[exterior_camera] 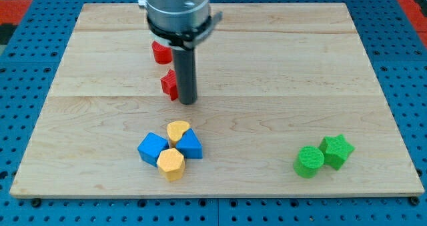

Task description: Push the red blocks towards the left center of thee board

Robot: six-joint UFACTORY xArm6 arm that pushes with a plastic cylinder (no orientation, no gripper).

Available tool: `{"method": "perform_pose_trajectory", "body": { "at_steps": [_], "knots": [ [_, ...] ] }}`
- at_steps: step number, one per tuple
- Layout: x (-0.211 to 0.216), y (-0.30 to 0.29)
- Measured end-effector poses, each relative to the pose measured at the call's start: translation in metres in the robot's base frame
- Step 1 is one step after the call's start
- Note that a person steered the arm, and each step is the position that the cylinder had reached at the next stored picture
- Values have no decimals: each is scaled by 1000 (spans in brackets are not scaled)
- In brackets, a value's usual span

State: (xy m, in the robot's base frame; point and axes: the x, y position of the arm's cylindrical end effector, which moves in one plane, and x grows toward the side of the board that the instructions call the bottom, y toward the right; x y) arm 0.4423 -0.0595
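Observation:
Two red blocks lie left of centre on the wooden board [100, 66]. One red block [160, 52] sits near the view's top, partly hidden behind the arm. The other red block [169, 83] is just below it, its right side hidden by the rod. My tip [189, 103] rests on the board right beside the lower red block, at its right and slightly below; it looks to be touching it. The shapes of both red blocks are hard to make out.
A cluster near the view's bottom centre holds a blue cube [153, 148], a blue block [191, 145], a yellow heart-like block [177, 130] and a yellow hexagonal block [171, 164]. A green cylinder [309, 161] and green star [336, 151] sit at the bottom right.

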Motion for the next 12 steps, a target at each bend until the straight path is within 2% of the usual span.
{"method": "perform_pose_trajectory", "body": {
  "at_steps": [2, 6, 12],
  "knots": [
    [-43, -69],
    [-129, -121],
    [-112, -24]
  ]
}}
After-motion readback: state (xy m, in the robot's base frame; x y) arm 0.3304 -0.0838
